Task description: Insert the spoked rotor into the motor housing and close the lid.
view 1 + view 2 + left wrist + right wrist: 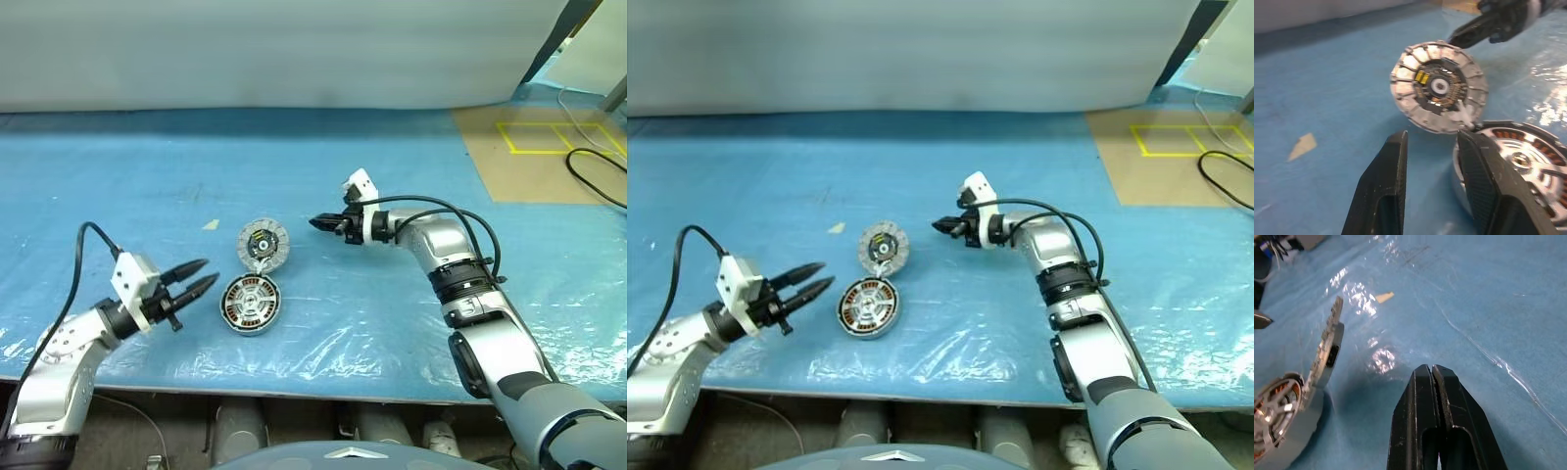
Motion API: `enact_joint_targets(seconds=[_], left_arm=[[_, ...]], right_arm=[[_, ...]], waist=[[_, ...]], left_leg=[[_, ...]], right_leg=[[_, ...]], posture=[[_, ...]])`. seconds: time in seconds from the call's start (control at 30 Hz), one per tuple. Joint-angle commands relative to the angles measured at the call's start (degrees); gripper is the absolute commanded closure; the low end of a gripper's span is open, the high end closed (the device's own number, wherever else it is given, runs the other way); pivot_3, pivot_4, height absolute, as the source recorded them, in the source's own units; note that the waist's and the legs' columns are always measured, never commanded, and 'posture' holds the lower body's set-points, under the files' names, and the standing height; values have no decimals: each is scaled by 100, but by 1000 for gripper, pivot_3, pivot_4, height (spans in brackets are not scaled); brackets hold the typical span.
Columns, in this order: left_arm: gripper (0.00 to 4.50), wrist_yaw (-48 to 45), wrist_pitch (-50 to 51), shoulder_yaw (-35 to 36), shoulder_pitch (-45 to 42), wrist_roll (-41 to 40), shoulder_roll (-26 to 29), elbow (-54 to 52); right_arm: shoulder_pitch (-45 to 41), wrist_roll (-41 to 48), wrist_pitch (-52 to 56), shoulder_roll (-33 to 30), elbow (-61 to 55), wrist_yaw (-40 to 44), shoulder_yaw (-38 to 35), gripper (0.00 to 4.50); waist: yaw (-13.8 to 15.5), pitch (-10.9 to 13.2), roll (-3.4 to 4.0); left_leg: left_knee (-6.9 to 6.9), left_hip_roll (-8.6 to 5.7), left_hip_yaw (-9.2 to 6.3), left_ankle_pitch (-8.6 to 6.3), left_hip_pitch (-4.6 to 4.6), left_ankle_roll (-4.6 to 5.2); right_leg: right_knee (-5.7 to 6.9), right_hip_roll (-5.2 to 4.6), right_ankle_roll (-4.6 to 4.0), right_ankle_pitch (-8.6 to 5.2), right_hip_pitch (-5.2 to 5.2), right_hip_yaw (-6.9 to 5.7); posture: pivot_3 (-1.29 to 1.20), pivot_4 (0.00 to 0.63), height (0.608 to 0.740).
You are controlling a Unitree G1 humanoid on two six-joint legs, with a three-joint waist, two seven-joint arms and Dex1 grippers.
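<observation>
The motor housing (232, 315) lies on the blue mat, a ring of copper windings showing inside it. The spoked rotor (252, 300) appears to sit in the housing, silvery spokes up. The lid (263, 243) stands tilted open on its hinge at the housing's far side, its white-segmented face (1437, 88) toward me. My left gripper (201, 276) is open and empty, level, just left of the housing. My right gripper (318, 223) is shut on nothing, to the right of the lid and clear of it, its closed fingertips (1427, 371) just above the mat.
A small beige scrap (211, 224) lies left of the lid. A brown board (549, 147) with yellow tape and a black cable (593, 176) are at the back right. Crinkled plastic film covers the mat. The table's front edge (294, 392) runs close below the housing.
</observation>
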Motion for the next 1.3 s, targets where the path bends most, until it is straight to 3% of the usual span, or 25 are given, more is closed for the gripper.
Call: enact_joint_targets(seconds=[0.03, 0.2, 0.4, 0.53, 0.73, 0.97, 1.07, 1.17, 1.3], left_arm=[[2798, 78, 227, 310, -348, -338, 2, 257], [2798, -41, 281, 111, -1475, -153, -60, 1559], [2798, -371, 120, -331, -3382, 275, -508, 3834], [2798, -631, -271, -636, -4396, 762, -845, 5444], [2798, -961, -509, -763, -5215, 1168, -1206, 6856], [2798, -1352, -620, -687, -5562, 1372, -1384, 7346], [3418, -1740, -531, -650, -5601, 1364, -1386, 7396], [4429, -1930, -643, -680, -5611, 1434, -1449, 7382], [4473, -2299, -641, -833, -5560, 1541, -1618, 7198]], right_arm=[[416, 490, 467, -370, -1398, 674, 127, 4485], [1253, 1005, 1125, -1048, -2929, 1377, 634, 4485], [857, 922, 1033, -1039, -2943, 1676, 1115, 4485], [420, 877, 1079, -581, -2832, 1557, 1451, 4485], [357, 505, 906, -203, -2761, 1311, 2034, 4485], [441, 473, 1029, -248, -2809, 1091, 1978, 4485], [488, 504, 1098, -271, -2865, 972, 1936, 4500], [534, 522, 1144, -282, -2890, 914, 1954, 4500], [608, 431, 1112, -308, -2917, 885, 2136, 4500]], waist=[[24, -1, -3], [209, -4, -7], [201, -4, -8], [188, -4, -8], [206, -6, -13], [298, -2, -19], [302, -2, -19], [300, -1, -20], [310, -1, -21]], left_leg=[[0, 0, 0, 0, 0, 0], [-11, 1, -7, 0, 9, 0], [34, -1, -9, 2, 13, 4], [33, -3, -11, 5, 13, 7], [21, -10, -24, 6, -23, 3], [23, -10, -37, 5, -53, -1], [16, -9, -37, 4, -46, -1], [19, -9, -38, 4, -38, -1], [20, -12, -37, 4, -39, -1]], right_leg=[[-2, 0, 2, 1, 1, 0], [-4, 0, 14, 8, 18, -11], [5, -7, 9, 15, 24, -2], [5, -9, 10, 18, 26, 0], [-6, -9, 33, 33, 7, -12], [-10, -11, 36, 34, -7, -23], [-4, -12, 39, 36, -4, -26], [-6, -13, 40, 37, 4, -24], [-7, -17, 41, 37, 7, -24]], posture=[[0, 150, 740], [0, 150, 740], [0, 150, 740], [0, 150, 740], [0, 150, 740], [0, 150, 740], [0, 150, 740], [0, 150, 740], [0, 150, 740]])
